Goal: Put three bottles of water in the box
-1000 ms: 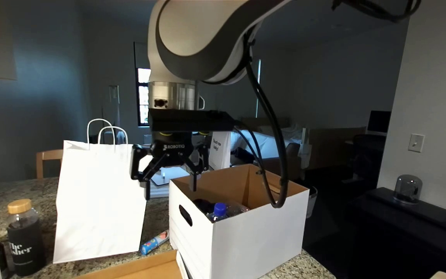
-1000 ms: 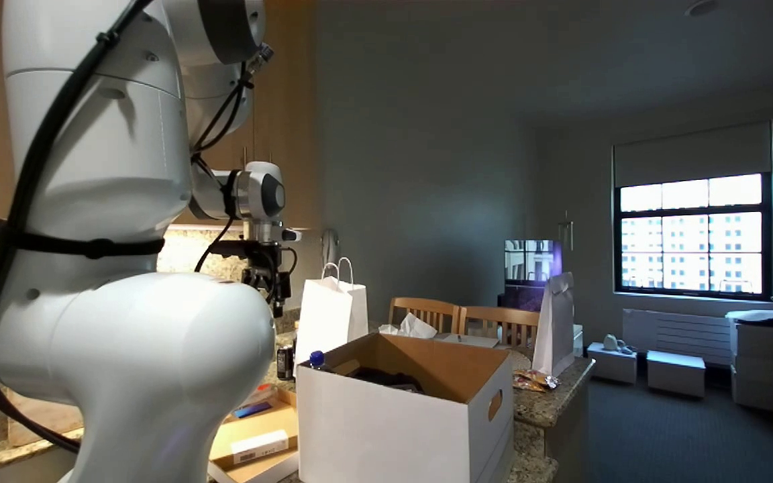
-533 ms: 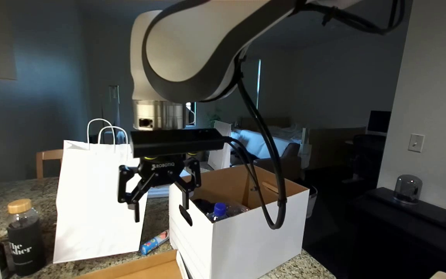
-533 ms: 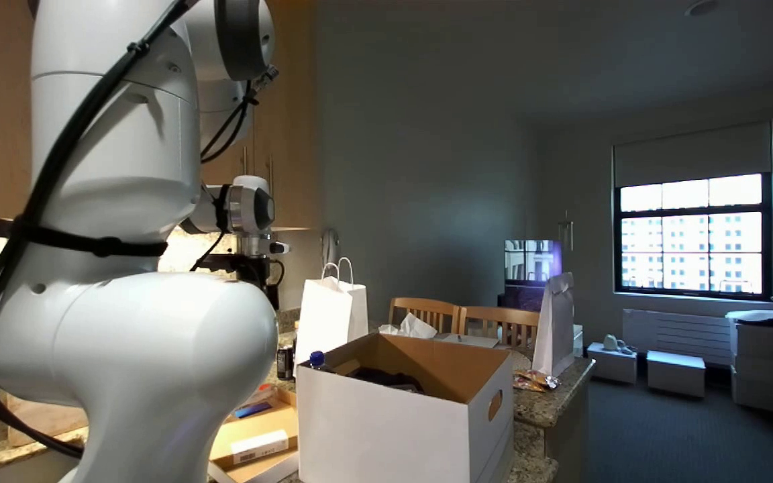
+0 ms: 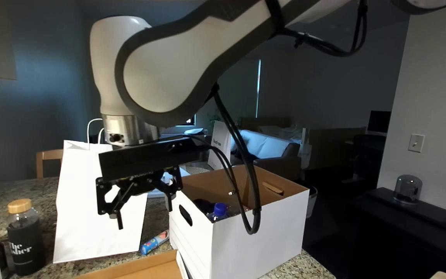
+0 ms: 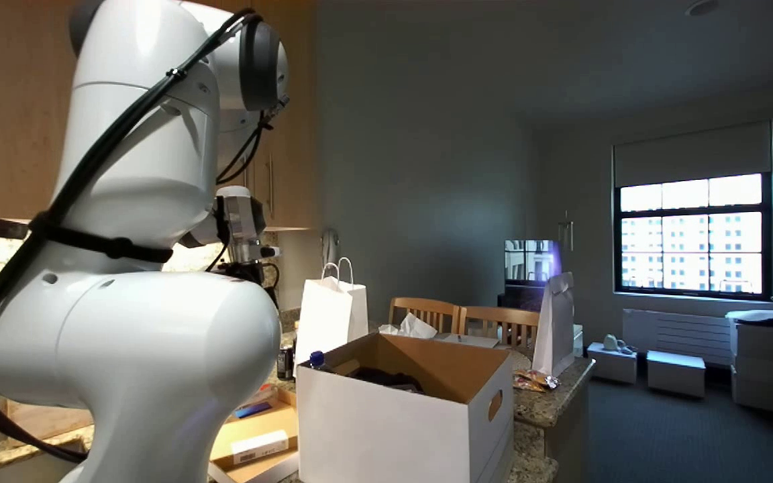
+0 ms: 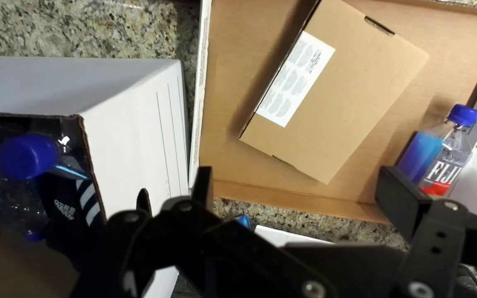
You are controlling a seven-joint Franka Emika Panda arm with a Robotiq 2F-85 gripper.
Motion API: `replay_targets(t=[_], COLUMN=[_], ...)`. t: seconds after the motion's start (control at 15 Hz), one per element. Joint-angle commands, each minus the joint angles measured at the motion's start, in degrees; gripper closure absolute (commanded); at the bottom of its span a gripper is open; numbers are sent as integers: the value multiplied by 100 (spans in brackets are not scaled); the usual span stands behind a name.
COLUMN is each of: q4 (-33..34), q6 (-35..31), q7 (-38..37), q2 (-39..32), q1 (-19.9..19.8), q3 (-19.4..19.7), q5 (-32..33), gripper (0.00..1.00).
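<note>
Wrist view shows FIJI bottle (image 7: 443, 157); elsewhere unclear.

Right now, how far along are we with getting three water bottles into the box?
Done: in the wrist view, a blue-capped bottle is in the box, and what looks like a second bottle lies beside it.
In hand: nothing; the gripper is open.
Left: the FIJI bottle, outside the box by an edge of the shallow tray; if that count of two holds, it would be the last.
</note>
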State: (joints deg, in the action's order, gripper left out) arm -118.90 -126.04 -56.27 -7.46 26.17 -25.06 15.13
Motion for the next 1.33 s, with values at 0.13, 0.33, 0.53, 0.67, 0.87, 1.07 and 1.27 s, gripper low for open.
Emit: replay_targets(t=[0.13, 0.33, 0.53, 0.67, 0.87, 1.07, 1.27], q4=[925, 1373, 1656, 1744, 1871, 1799, 1848], q6=[530, 843, 907, 860, 1164, 1146, 1204], q7=[-206, -98, -42, 7, 226, 223, 298], q2=[-729, -1048, -1297, -1438, -1613, -1591, -1633], q1=[476, 689, 887, 1013, 1144, 1257, 1253], q3=[153, 206, 274, 310, 338, 466, 479], q5=[413, 293, 111, -36, -357, -484, -558], gripper=[0, 0, 0, 0, 0, 0, 0])
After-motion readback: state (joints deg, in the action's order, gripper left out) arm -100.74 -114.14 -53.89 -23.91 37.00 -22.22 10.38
